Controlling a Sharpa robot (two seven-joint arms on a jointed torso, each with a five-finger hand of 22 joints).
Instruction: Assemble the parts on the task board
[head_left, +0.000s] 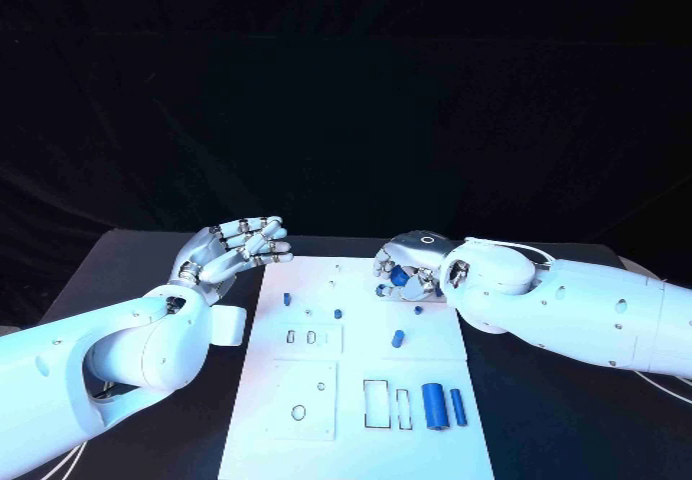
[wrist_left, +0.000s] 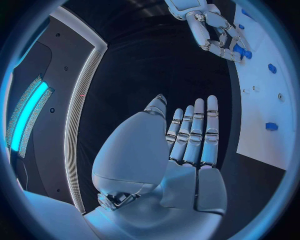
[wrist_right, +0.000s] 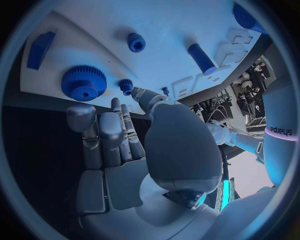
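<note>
The white task board (head_left: 361, 370) lies in the middle of the black table (head_left: 577, 430), running from its far part toward the near edge. Small blue parts (head_left: 433, 405) lie near its near right corner, and a blue gear (wrist_right: 83, 82) sits flat by its far edge. The right hand (head_left: 408, 270) hovers over that far edge — fingers half curled, holding nothing. The left hand (head_left: 231, 250) is raised just off the board's far left corner — fingers straight, close together, empty. Bare table flanks both long sides; black drapery hangs behind.
</note>
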